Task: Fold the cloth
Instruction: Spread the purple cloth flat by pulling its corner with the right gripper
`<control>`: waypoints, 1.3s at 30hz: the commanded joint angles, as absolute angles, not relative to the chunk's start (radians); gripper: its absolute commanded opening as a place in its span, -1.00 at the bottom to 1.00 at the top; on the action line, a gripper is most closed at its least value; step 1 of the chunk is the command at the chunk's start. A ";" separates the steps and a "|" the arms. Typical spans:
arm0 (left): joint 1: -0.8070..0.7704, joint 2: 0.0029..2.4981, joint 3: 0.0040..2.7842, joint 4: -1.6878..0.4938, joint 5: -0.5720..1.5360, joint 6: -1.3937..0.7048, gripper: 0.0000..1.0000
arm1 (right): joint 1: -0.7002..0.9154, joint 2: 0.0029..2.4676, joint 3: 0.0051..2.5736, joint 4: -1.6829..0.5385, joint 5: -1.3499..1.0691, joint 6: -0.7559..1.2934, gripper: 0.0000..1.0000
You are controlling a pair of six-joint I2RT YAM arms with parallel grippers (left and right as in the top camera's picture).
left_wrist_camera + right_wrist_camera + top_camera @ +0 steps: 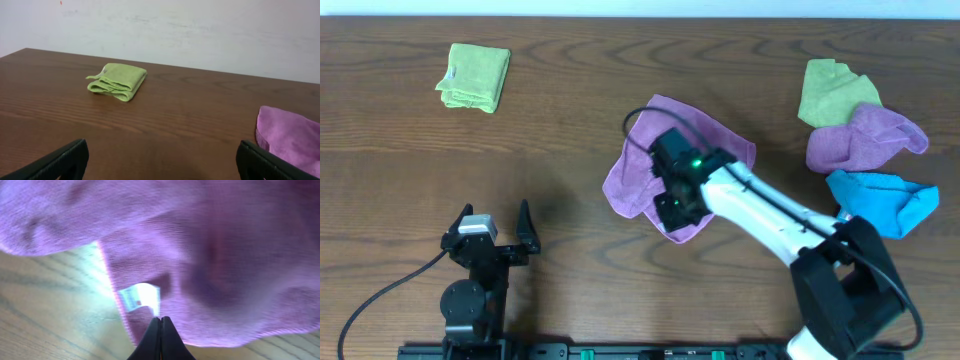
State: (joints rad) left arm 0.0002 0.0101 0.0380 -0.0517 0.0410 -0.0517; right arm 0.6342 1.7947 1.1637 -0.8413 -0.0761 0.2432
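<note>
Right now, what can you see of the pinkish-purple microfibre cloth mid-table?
The pinkish-purple microfibre cloth lies rumpled on the brown wooden table, partly doubled over, with a soft fine-knit look. A small white tag sits by its hem. The right gripper, shut, seems to pinch that hem beside the tag, and its arm hides the cloth's middle from overhead. No other cloth touches it.

We see the cloth [632, 185] near the middle of the table [570, 130], with the right gripper [672, 205] on its near side. A folded cloth [473, 77] lies far back on the left, well apart. At the right, three crumpled cloths [865, 140] touch, one behind another. The left gripper [498, 218] sits front left.
</note>
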 commanded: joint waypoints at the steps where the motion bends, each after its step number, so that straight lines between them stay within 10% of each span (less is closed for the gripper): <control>1: 0.007 0.004 0.004 -0.076 0.016 -0.045 0.91 | 0.680 1.800 1.129 -0.811 0.022 0.231 -0.97; 39: 0.007 0.004 0.004 -0.076 0.016 -0.045 0.91 | 0.644 1.797 0.974 -0.917 0.266 0.811 -0.97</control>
